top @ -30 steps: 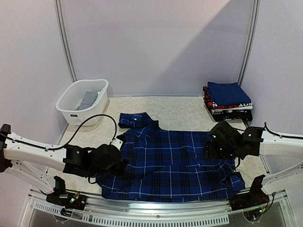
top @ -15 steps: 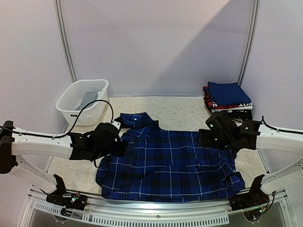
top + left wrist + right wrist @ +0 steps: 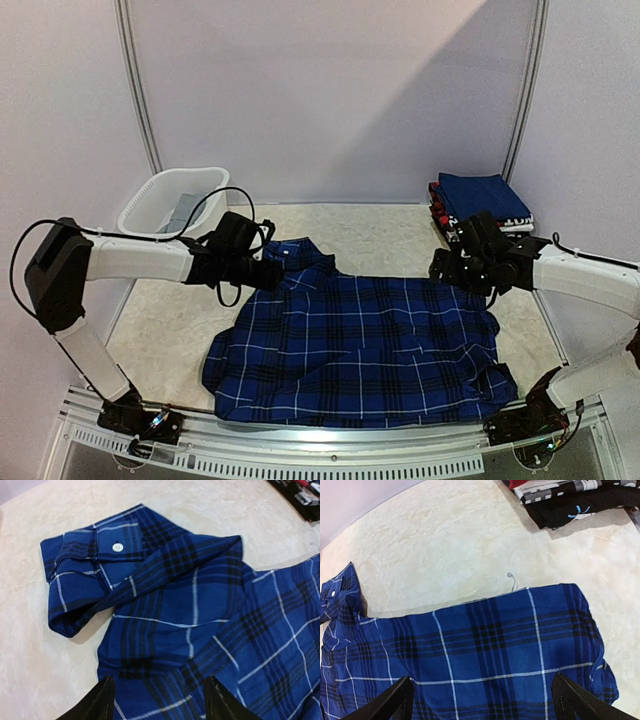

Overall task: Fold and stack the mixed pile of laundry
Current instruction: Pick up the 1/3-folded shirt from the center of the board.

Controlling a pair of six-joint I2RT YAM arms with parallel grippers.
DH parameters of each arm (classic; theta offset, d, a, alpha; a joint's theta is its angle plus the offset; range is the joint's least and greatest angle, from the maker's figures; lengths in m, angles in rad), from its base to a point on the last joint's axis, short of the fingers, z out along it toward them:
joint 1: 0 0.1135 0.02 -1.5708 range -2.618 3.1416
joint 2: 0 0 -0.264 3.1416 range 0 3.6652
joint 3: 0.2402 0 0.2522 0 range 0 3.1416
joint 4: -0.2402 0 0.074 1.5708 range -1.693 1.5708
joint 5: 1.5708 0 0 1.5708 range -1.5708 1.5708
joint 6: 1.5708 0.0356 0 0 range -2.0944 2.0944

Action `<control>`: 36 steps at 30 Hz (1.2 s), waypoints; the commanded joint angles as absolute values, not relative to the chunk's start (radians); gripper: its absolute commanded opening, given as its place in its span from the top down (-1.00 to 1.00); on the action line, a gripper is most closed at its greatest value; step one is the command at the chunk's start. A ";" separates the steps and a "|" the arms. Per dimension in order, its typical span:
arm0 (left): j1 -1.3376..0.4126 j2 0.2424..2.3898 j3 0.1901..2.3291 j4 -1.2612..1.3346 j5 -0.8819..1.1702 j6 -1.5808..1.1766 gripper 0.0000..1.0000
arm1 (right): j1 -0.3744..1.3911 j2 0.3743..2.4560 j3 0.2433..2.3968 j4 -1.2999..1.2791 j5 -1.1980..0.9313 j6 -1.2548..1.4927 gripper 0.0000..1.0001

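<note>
A dark blue plaid shirt [image 3: 360, 345] lies spread flat on the table, its folded sleeve and buttoned cuff [image 3: 117, 546] at the far left corner. My left gripper [image 3: 272, 272] hovers over that corner; the left wrist view shows it [image 3: 160, 702] open, with only cloth below the fingers. My right gripper [image 3: 445, 268] hangs over the shirt's far right edge. In the right wrist view it [image 3: 485, 702] stands wide open above the plaid, holding nothing. A grey garment [image 3: 187, 210] lies in the basket.
A white slotted basket [image 3: 150, 215] stands at the far left. A stack of folded clothes [image 3: 482, 212], dark blue on top, sits at the far right, also seen as the stack [image 3: 570, 495] in the right wrist view. Bare table [image 3: 380, 230] shows beyond the shirt.
Both arms have moved from the shirt's near sides toward its far edge, the left one swinging up to the sleeve corner. The right gripper has opened wider. The shirt lies unchanged at the left.
</note>
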State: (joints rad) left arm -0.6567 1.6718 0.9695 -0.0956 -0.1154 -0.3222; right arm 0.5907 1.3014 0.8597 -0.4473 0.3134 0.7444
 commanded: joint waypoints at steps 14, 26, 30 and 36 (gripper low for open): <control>-0.510 1.894 1.052 -0.133 0.076 -0.278 0.09 | 0.504 1.337 0.845 -0.398 0.225 0.683 -0.94; -0.507 1.891 1.040 -0.126 0.051 -0.266 -0.06 | 0.447 1.362 0.885 -0.420 0.224 0.673 -0.93; -0.506 1.813 1.023 -0.133 0.012 -0.267 -0.25 | 0.424 1.366 0.903 -0.424 0.232 0.667 -0.93; -0.503 1.769 1.029 -0.144 -0.034 -0.269 -0.22 | 0.316 1.427 0.931 -0.412 0.203 0.645 -0.92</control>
State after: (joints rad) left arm -0.5194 1.8042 1.0302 -0.1368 0.0135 -0.2729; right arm 0.3824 1.3796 0.9028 -0.4171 0.2199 0.6689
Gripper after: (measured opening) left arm 0.621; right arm 0.964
